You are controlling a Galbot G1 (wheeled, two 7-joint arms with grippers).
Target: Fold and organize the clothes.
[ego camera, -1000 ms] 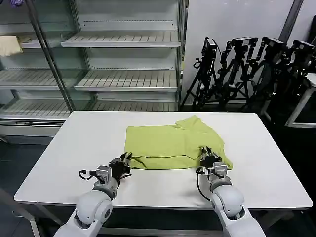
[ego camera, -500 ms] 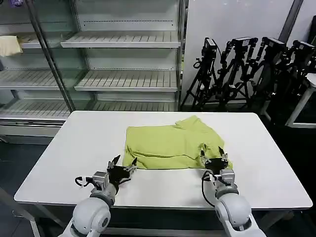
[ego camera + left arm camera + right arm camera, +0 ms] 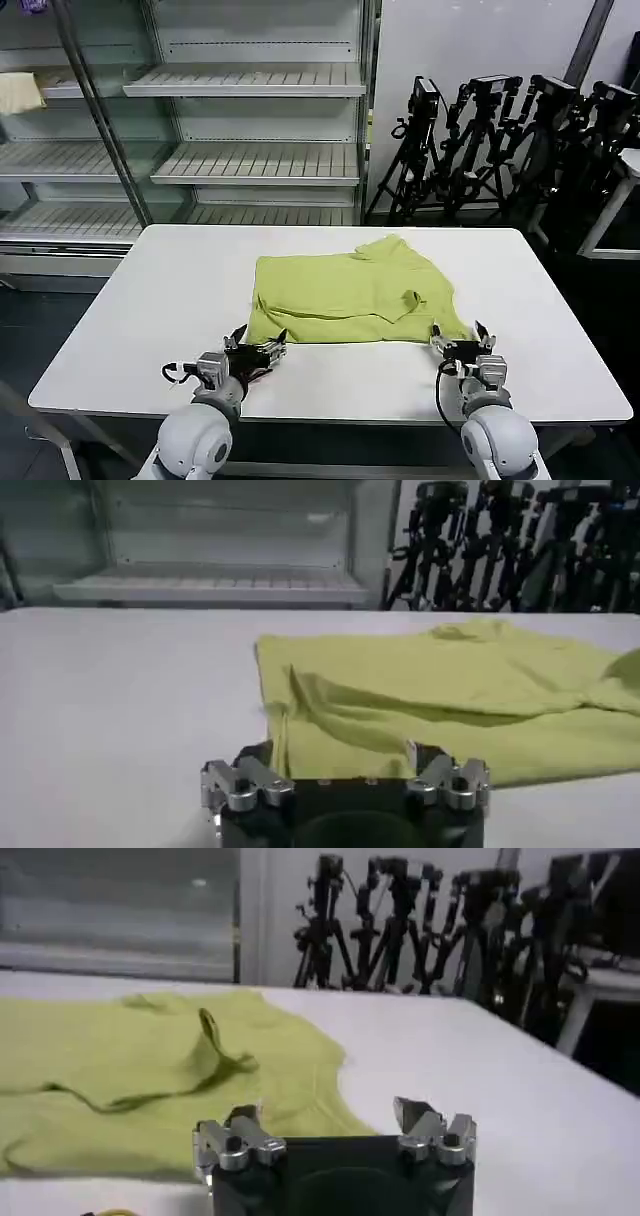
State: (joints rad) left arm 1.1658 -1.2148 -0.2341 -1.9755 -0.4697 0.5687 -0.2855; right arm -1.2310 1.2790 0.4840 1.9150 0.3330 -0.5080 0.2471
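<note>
We have drawn both grippers, left gripper point(image 3: 256, 347) and right gripper point(image 3: 459, 340), back off the soft lime yellow-green T-shirt point(image 3: 350, 297), jaws spread and empty, so the fold lies undisturbed on the white table point(image 3: 150, 300).

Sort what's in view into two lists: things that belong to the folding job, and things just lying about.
Job:
T-shirt
left gripper, open, at the shirt's near edge
right gripper, open, at the near right corner
table

Lying about:
shelves
cream cloth on a shelf
tripods

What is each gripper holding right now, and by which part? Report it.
Nothing is held. The left gripper and right gripper are both open, just off the near edge of the T-shirt on the table.
</note>
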